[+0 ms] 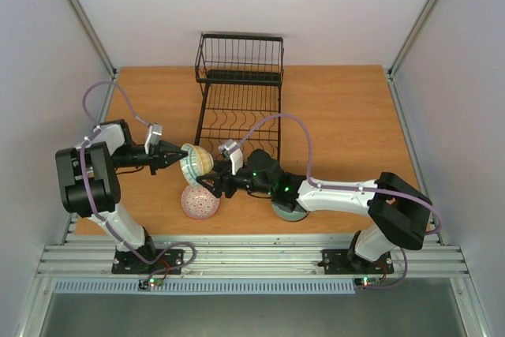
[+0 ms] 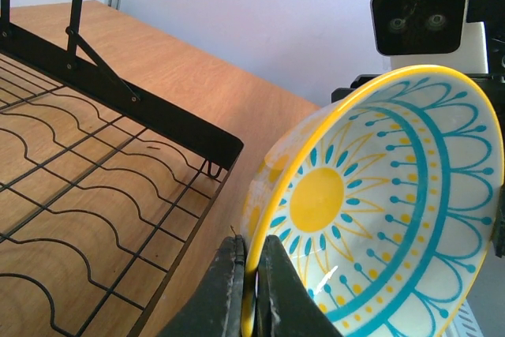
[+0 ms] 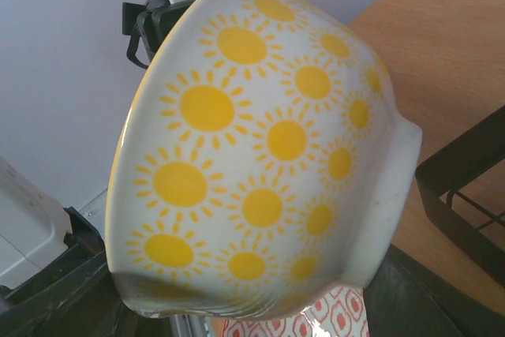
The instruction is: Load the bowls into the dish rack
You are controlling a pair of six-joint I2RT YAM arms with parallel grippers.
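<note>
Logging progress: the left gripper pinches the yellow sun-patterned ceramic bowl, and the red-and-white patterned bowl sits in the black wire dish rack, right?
No: the top view shows the red-and-white patterned bowl on the wooden table, outside the black wire dish rack.

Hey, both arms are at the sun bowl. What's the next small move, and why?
Probably open the left gripper on the sun bowl, provided the right gripper has hold of it: the right fingers straddle the bowl, contact unclear, while the left gripper still pinches the rim. The dish rack holds nothing yet.
</note>
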